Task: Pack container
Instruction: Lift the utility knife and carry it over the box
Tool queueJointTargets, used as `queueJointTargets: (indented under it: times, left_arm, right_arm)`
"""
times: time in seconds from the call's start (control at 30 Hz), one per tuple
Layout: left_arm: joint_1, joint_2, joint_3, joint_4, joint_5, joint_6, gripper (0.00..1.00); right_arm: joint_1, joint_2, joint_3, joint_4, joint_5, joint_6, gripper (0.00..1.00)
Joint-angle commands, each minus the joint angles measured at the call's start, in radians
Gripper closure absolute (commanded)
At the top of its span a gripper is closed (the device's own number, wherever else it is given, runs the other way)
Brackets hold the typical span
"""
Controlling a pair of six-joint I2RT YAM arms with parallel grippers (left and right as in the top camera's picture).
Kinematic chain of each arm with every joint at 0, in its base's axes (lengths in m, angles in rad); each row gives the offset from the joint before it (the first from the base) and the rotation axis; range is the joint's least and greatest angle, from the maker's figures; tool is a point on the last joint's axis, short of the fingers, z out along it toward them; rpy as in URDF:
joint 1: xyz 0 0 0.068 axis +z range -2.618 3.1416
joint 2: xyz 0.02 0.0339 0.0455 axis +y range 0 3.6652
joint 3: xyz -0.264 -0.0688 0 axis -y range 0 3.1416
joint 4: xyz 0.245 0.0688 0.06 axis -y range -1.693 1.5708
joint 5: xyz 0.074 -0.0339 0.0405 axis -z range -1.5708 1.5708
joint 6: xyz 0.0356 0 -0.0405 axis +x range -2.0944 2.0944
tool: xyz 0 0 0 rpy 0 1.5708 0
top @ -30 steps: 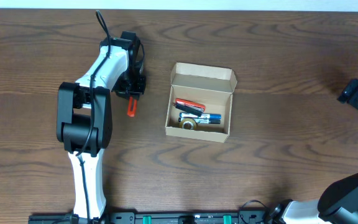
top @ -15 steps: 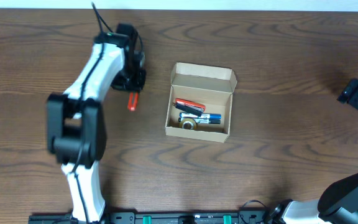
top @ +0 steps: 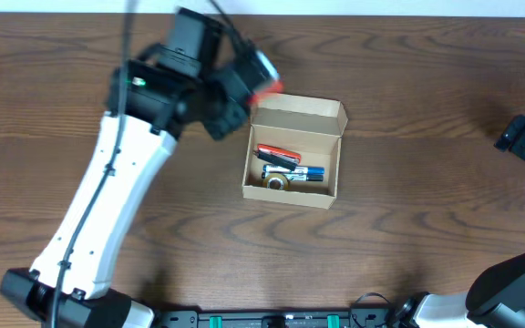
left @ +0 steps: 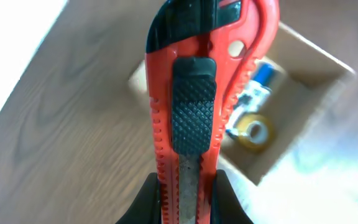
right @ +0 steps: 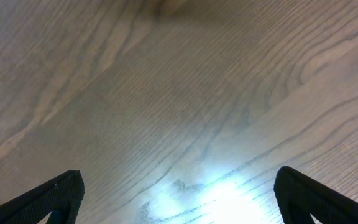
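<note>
The box (top: 297, 116) sits open at mid-table (top: 408, 237), lid flap standing at its far side. Inside lie a red tool (top: 278, 154), a blue pen (top: 294, 171) and a tape roll (top: 274, 181), close together but with their outlines easy to tell apart from overhead.

The left gripper (left: 188, 205) is clenched on a red knife (left: 194, 93) with a black ribbed slider. Only the inner edges of its fingers (left: 145, 202) show at the bottom of the wrist view. The knife's far end is cut off by the top of that view, and its body hides much of the box (left: 309, 59) below. From overhead, the arm is raised and blurred, and only a red smear of the knife (top: 264, 84) shows by the box's far left corner.

The right gripper (right: 180, 202) is spread wide over bare wood. Overhead, it is half cut off at the right edge, well apart from the box.
</note>
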Motion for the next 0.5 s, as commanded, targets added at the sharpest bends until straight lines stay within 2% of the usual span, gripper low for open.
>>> queueJointTargets:
  times: [0.0,0.1,0.2,0.33,0.47]
  left_arm:
    - [-0.06,0.027,-0.002,-0.025,0.094,0.329,0.94]
    - [-0.099,0.047,-0.002,-0.021,0.098,0.466,0.94]
    - [-0.106,0.071,-0.002,-0.016,0.117,0.519,0.94]
    - [-0.106,0.121,-0.002,0.007,0.187,0.521,0.94]
    - [-0.108,0.195,-0.002,0.011,0.162,0.527,0.94]
  right_arm:
    - [-0.003,-0.021,0.006,-0.001,-0.008,-0.013,0.03]
    - [-0.003,-0.021,0.006,-0.001,-0.018,-0.013,0.04]
    - [-0.002,-0.021,0.006,-0.003,-0.018,-0.013,0.04]
    - [-0.003,-0.021,0.006,-0.003,-0.018,-0.013,0.04]
    - [-0.003,-0.021,0.006,0.0,-0.018,-0.013,0.04]
